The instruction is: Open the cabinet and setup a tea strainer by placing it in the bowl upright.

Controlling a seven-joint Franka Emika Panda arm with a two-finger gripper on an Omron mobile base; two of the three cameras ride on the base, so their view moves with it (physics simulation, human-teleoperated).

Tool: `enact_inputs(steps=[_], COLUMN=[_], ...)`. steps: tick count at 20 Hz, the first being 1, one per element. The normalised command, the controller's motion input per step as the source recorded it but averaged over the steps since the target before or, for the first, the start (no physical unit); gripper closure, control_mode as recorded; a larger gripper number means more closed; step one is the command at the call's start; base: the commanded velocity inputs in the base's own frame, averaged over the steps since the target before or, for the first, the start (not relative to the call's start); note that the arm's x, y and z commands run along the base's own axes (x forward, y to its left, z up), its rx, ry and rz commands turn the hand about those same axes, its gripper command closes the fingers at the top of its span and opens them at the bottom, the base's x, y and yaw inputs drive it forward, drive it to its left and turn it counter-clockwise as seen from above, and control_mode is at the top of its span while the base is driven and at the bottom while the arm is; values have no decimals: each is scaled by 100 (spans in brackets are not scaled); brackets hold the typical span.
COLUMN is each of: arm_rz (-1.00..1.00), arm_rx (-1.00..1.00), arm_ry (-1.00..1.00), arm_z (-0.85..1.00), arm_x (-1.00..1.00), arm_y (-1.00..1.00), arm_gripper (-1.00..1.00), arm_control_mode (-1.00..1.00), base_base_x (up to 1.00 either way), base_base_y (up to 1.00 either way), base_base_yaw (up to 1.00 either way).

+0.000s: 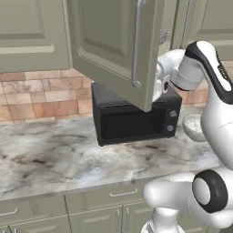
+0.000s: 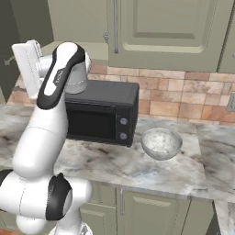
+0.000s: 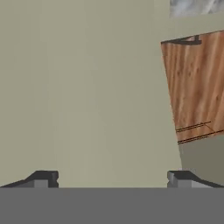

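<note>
The cabinet door (image 1: 107, 41) stands swung out toward me, its long silver handle (image 1: 136, 45) on the free edge. My arm reaches up behind that door. My gripper (image 3: 113, 178) is open with nothing between its fingertips, facing a flat olive panel with a wood-coloured inside surface (image 3: 197, 87) to the right. From the right, the white hand (image 2: 27, 64) shows at the far left, level with the cabinet's bottom. A small silver mesh piece (image 1: 164, 36), apparently the tea strainer, peeks past the door's edge. The speckled bowl (image 2: 161, 142) sits on the counter right of the microwave.
A black microwave (image 2: 102, 114) stands on the marble counter (image 1: 54, 154) against the brick wall, right under the open door. A closed cabinet door (image 2: 165, 27) with its handle hangs above the bowl. Base cabinets (image 1: 109, 209) run below the counter's front edge.
</note>
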Motion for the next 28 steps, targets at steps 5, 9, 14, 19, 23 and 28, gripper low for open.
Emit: enact_inputs(steps=[5,9,14,19,23,28], arm_rz=[4,-2,-19,-26,-32,-34], arm_rx=[-9,-10,-2,0,0,-6], arm_ry=[-15,-12,-1,0,0,0], arm_z=[0,0,0,-5,-34,-51], arm_x=[0,0,-1,0,0,24], arm_y=[93,65,23,-5,-27,-89], arm_gripper=[-100,-100,-100,-100,-100,-100], arm_control_mode=[-100,-100,-100,-100,-100,-100], base_base_x=[0,0,0,0,0,0], base_base_y=[0,0,0,0,0,0], base_base_yaw=[0,0,0,0,0,0])
